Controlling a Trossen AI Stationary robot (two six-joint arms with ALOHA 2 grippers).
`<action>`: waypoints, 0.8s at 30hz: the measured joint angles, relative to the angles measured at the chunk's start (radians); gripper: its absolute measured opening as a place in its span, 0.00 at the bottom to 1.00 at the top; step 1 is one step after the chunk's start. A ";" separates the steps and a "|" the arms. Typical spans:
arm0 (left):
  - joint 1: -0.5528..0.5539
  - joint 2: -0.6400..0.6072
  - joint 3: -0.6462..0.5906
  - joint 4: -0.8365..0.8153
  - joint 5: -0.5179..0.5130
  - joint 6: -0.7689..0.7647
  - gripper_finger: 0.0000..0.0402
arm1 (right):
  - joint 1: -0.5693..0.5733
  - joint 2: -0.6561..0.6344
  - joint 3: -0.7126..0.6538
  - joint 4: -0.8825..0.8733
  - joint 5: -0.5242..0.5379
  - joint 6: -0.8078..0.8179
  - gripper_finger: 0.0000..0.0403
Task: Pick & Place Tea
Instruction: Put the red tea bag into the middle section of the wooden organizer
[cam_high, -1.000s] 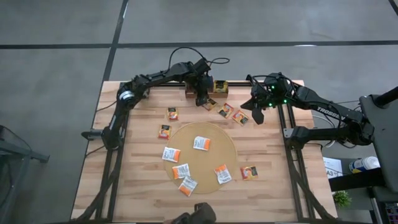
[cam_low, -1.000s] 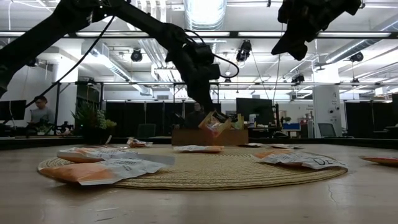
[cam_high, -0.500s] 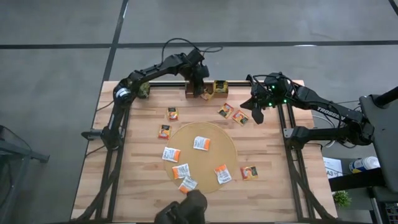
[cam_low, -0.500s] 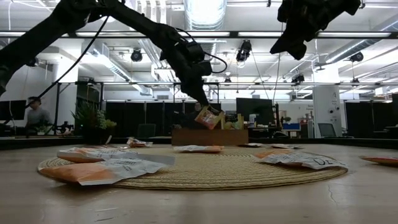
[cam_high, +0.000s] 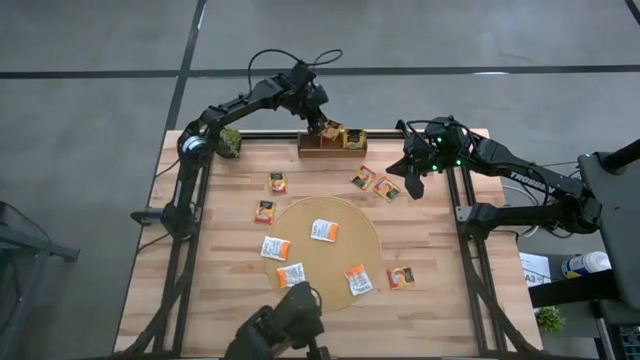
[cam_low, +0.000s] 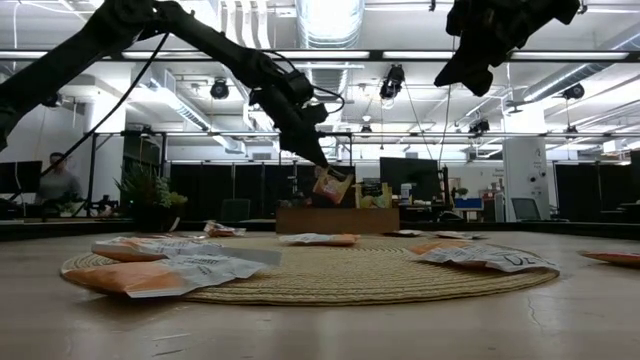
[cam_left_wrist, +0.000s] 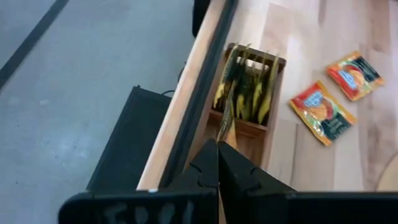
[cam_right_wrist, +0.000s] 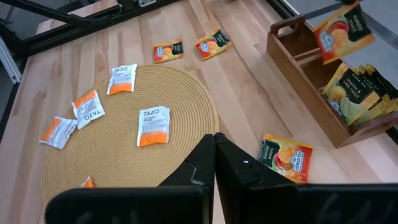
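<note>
Left gripper (cam_high: 327, 128), pressed together on an orange sachet (cam_low: 331, 186), now hangs over the tray (cam_high: 332, 141) at the far desk edge. One second ago it held the same sachet nearer the mat, left of the loose sachets just this side of the tray; half a second ago it was at the tray's left end. In the low view the sachet has moved from mid-height in front of the tray to directly above it, tilted, and does not appear to touch the tray. A dark object at the near desk edge has shifted leftward over the second; what it is cannot be told.

Right gripper (cam_high: 413, 184) has not moved: it hovers pressed together and holding nothing, above the desk (cam_high: 220, 290) near the right rail.

Mat (cam_high: 330, 212): round, woven, at desk centre. Five white-and-orange sachets lie on it or across its rim, one of them (cam_high: 323, 230) near its centre.

Tray: wooden, with compartments. Dark green and yellow sachets (cam_right_wrist: 357, 93) stand upright in one end of it; the compartment beneath the held sachet shows bare wood in the right wrist view.

Loose orange sachets on bare desk: two (cam_high: 373, 183) lie between the tray and the mat, two (cam_high: 271, 196) left of the mat, one (cam_high: 401, 276) right of the mat near the front.
</note>
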 joint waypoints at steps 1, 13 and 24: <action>0.002 0.000 -0.005 0.009 0.000 -0.009 0.00 | 0.000 0.000 0.000 0.000 0.000 0.000 0.02; 0.007 0.000 -0.089 0.116 0.018 -0.083 0.00 | 0.000 0.000 0.000 0.001 0.000 0.000 0.02; 0.021 0.000 -0.100 0.186 0.055 -0.137 0.00 | 0.000 0.000 0.000 0.001 0.000 0.016 0.02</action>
